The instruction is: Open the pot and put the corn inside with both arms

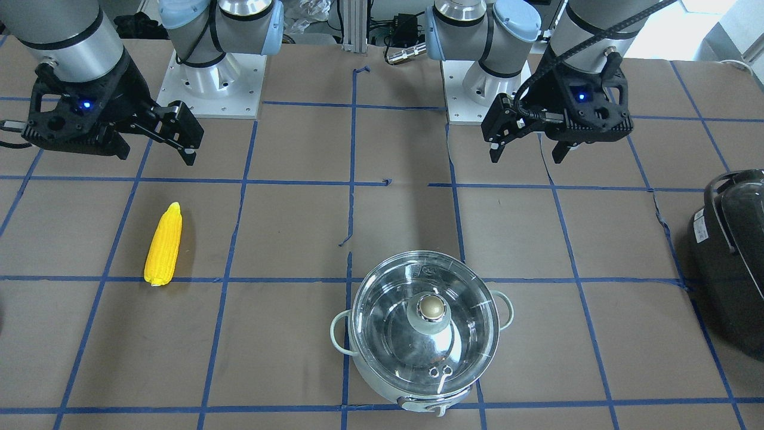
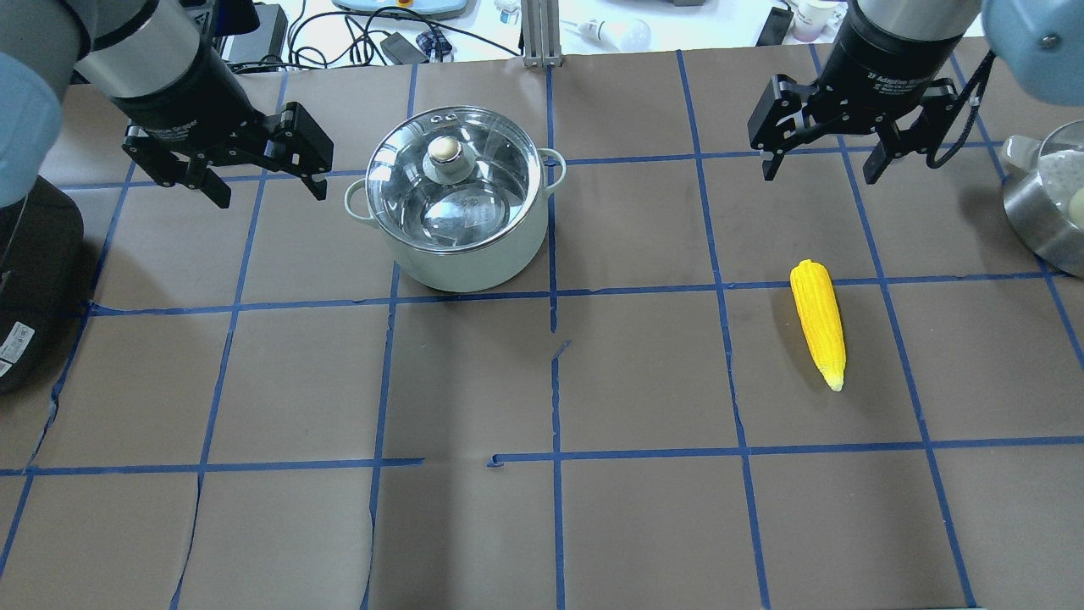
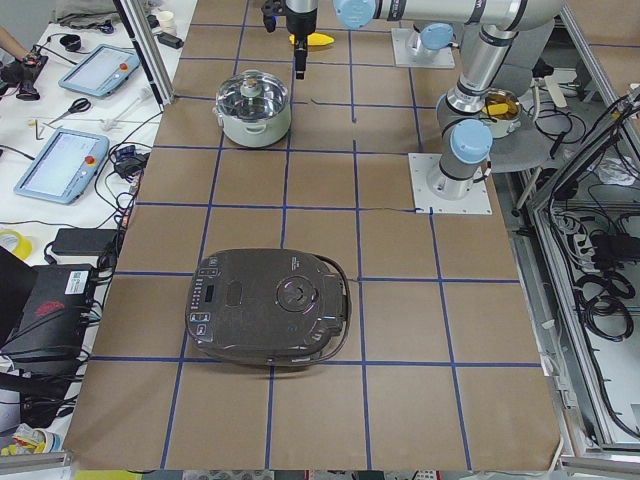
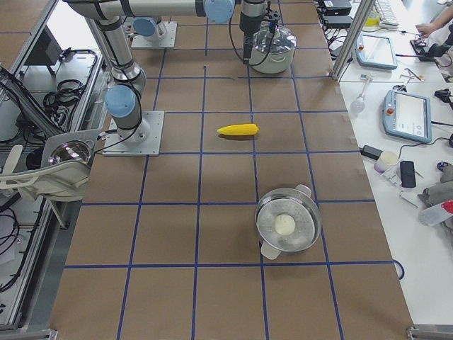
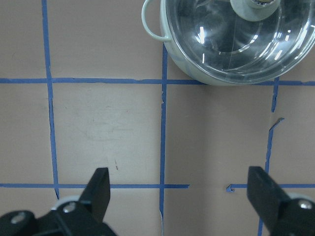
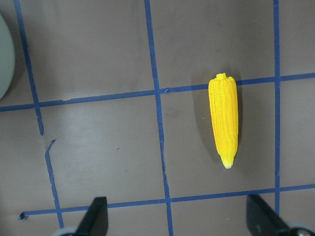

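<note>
Lifting the lid (image 2: 464, 199) is, by my reading, the step in hand, since it sits closed on the pot (image 2: 474, 269) and nothing has been gripped yet. The pot stands upright on the robot's left half of the table (image 2: 593, 525), its metallic knob (image 2: 445, 151) at the middle of the clear glass.

The left gripper (image 2: 271, 193) hangs just beside the pot, on its outer side and apart from it, with fingers spread wide and nothing between them. To do this well, I would centre that gripper over the knob, descend straight, and close only once the fingers straddle it. The knob is small and rounded, so an off-centre pinch would likely slip or tilt the lid. The lift should be vertical until the rim is free. The lid should then go to bare table away from the pot mouth.

The corn (image 2: 818, 322) lies flat on the robot's right half, well apart from the pot, its pointed end toward the robot. The right gripper (image 2: 819, 174) hovers near its blunt end, likewise spread and empty. In the right wrist view the cob sits ahead of the fingers and off to one side, not between them. A grasp across its thick middle looks safest.

A black appliance (image 3: 268, 305) and a second steel pot (image 4: 288, 223) sit toward the table's ends, clear of both paths.
</note>
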`<state>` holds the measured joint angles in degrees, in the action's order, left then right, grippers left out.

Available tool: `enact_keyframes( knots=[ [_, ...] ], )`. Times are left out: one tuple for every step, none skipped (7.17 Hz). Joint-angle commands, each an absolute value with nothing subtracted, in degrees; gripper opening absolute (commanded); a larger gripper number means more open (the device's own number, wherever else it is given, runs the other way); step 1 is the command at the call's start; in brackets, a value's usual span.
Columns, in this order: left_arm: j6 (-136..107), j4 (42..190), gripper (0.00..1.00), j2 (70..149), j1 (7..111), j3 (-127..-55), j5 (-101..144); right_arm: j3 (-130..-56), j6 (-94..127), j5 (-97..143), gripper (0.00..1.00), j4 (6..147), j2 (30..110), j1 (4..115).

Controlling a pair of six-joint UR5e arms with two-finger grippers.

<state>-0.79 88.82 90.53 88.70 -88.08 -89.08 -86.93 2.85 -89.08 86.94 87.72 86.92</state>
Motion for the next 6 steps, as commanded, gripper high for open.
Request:
enact_keyframes(
  knots=[
    [-0.79,88.25,1.00,96.47,89.03,-84.04,-89.74,-90.42,0.46,-89.20,1.00,91.37,86.49,83.60],
    [-0.79,86.50,1.00,100.25,89.64,-82.89,-89.82,-92.79,-2.69,-89.30,1.00,93.41,86.40,81.41],
    [-1.23,84.66,1.00,105.16,90.17,-81.14,-90.26,-95.60,-3.94,-88.77,1.00,96.91,86.14,78.78],
    [-4.45,82.46,1.00,109.56,93.57,-78.77,-92.61,-99.54,-5.35,-88.60,1.00,102.51,85.44,77.27],
    [-9.44,80.35,1.00,113.08,96.30,-76.57,-92.98,-103.06,-8.75,-88.77,1.00,109.09,84.04,77.17],
    [-12.62,76.24,1.00,115.99,97.72,-75.51,-92.21,-106.23,-9.31,-88.60,1.00,112.20,82.98,77.17]
  ],
)
